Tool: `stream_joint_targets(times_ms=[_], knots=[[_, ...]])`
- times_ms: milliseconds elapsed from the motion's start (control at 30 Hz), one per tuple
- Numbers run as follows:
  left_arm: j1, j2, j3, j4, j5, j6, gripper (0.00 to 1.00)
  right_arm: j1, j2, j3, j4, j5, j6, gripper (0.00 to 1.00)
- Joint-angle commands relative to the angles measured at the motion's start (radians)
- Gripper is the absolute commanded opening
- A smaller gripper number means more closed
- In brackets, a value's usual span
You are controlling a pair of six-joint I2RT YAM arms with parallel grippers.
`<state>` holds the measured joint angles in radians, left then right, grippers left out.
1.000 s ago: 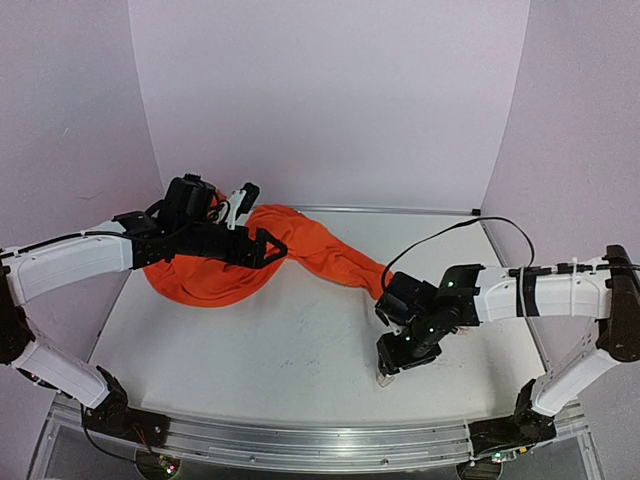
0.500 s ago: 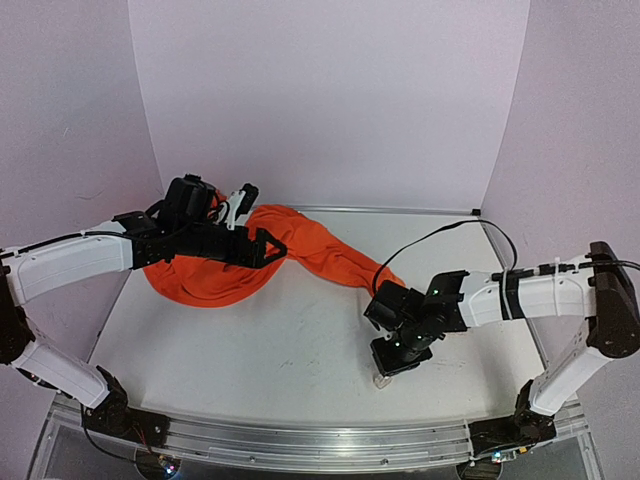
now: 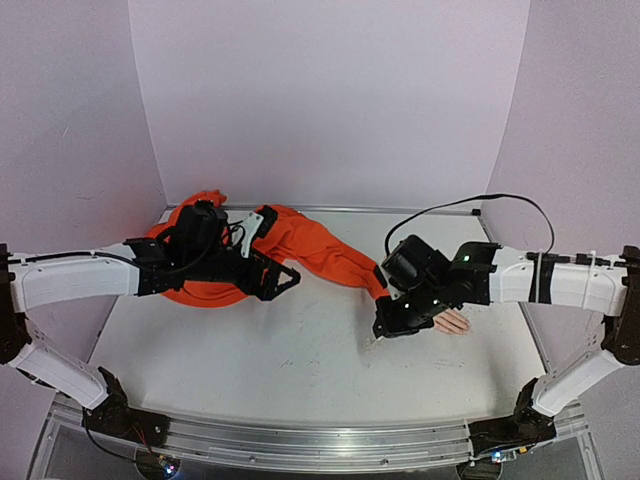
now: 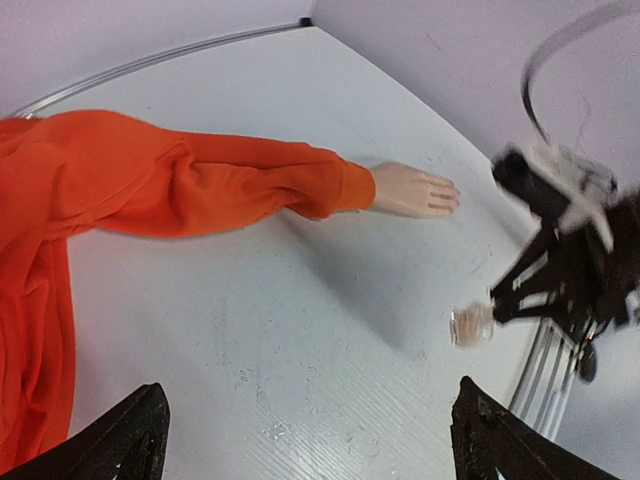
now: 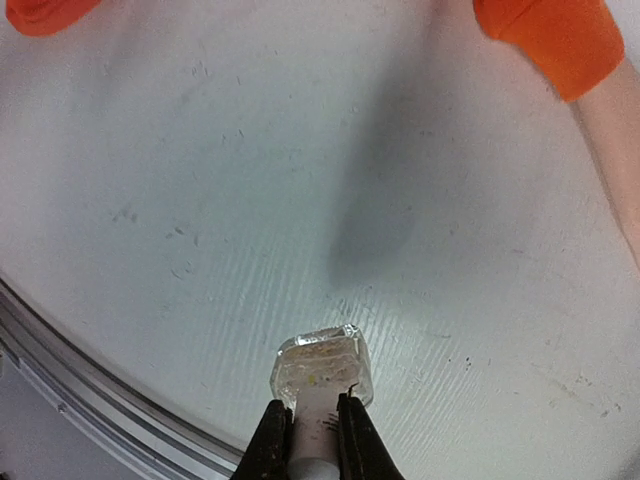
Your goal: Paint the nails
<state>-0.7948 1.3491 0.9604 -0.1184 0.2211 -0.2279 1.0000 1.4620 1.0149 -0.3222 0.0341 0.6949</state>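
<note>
The sleeve (image 3: 320, 255) lies across the table (image 3: 280, 350) from back left to the mannequin hand (image 3: 452, 321), bottle (image 4: 470, 325) left of it.

The middle of the surface (image 3: 290, 350) is bare. The orange sleeve (image 3: 328, 255), right tool (image 5: 313, 413) and bottle (image 5: 322, 365) block the right.

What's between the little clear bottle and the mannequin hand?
Only bare white table separates the small clear bottle from the mannequin hand, shown in the left wrist view.

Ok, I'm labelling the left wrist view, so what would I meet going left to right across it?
orange sleeve → mannequin hand → clear bottle → right arm
</note>
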Motion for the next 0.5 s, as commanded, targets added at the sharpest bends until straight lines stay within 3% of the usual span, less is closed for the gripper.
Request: stream_joint_targets(times_ms=[0,267,467], knots=[[-0.134,-0.007,-0.071,0.241,-0.023,0.250,0.99,-0.085,-0.060,0.092,-0.006,-0.115,-0.087,0.00],[-0.285,0.156,-0.033,0.326,-0.018,0.454,0.92,-0.103,-0.007,0.266,-0.047,-0.216,-0.145,0.00],[-0.331,0.235,-0.001,0.390,-0.087,0.461,0.83,-0.103,0.003,0.308,-0.050,-0.239,-0.146,0.00]])
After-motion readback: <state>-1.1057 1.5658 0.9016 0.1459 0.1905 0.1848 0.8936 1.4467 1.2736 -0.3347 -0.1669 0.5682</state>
